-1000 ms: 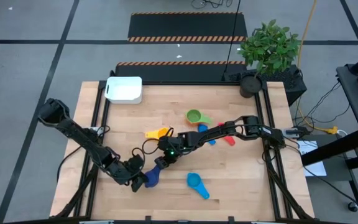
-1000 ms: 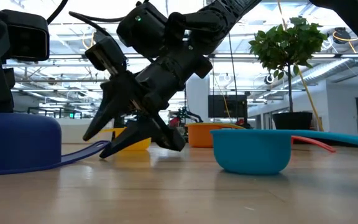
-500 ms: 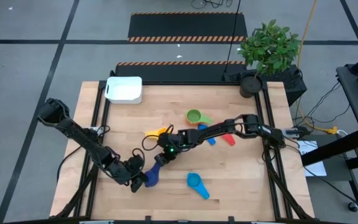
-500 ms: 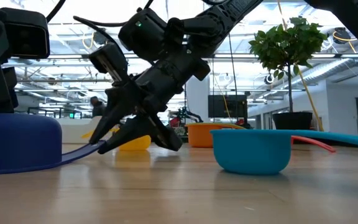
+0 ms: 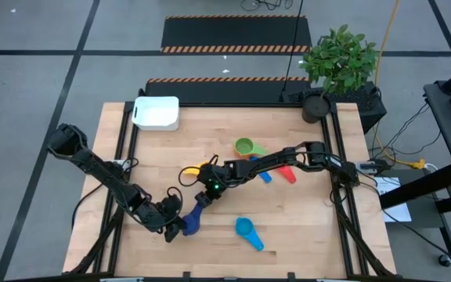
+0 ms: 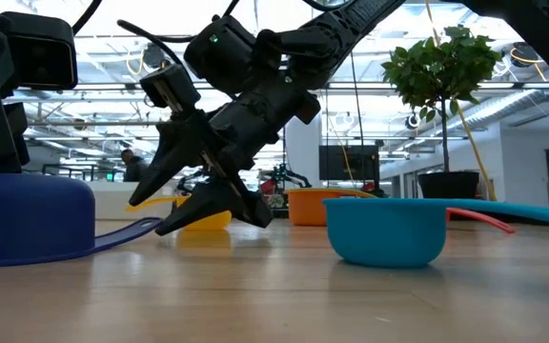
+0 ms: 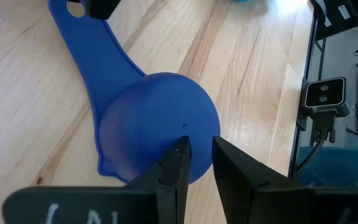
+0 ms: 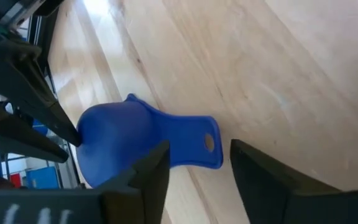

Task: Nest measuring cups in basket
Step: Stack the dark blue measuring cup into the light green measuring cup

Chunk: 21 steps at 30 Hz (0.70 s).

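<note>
Handle of dark blue cup [image 5: 193,222] pointing toward right gripper [image 5: 202,200], fingers parted empty above it; left gripper [image 5: 174,228] part open at bowl's side.

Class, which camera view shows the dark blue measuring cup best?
The left wrist view: the dark blue measuring cup fills it, dome up, handle clear. The right wrist view shows it smaller; the high view, partly hidden; the low view, side-on only.

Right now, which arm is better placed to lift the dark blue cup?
Left, probably. The left tool is already at the bowl of the dark blue cup, which lies upside down. The right tool hangs open over its handle, holding nothing.
</note>
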Available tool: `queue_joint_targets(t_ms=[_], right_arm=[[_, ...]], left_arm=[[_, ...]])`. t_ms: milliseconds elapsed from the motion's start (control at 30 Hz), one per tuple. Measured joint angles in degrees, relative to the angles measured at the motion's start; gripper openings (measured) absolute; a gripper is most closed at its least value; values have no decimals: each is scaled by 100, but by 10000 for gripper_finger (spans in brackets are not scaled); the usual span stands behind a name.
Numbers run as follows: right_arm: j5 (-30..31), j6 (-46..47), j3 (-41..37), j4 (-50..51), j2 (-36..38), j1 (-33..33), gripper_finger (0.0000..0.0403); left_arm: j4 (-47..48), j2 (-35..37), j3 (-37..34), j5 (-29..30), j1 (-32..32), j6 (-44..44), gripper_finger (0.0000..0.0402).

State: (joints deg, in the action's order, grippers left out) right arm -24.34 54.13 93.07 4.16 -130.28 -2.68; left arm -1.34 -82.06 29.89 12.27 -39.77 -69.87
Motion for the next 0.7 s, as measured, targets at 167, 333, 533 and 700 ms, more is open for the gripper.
queue_joint_targets(t_ms=[167, 333, 533, 700], right_arm=[[-137, -88, 9, -4, -31, 9, 112], [-97, -178, 8, 13, -59, 23, 48], [1, -401, 10, 2, -59, 61, 7], [-142, -462, 10, 46, 49, 74, 2]], left_arm=[[0, 0, 0, -8, 0, -13, 76], [-2, 10, 0, -26, 0, -123, 76], [34, 134, -20, -124, 2, -557, 76], [133, 496, -35, -391, -2, -1087, 76]])
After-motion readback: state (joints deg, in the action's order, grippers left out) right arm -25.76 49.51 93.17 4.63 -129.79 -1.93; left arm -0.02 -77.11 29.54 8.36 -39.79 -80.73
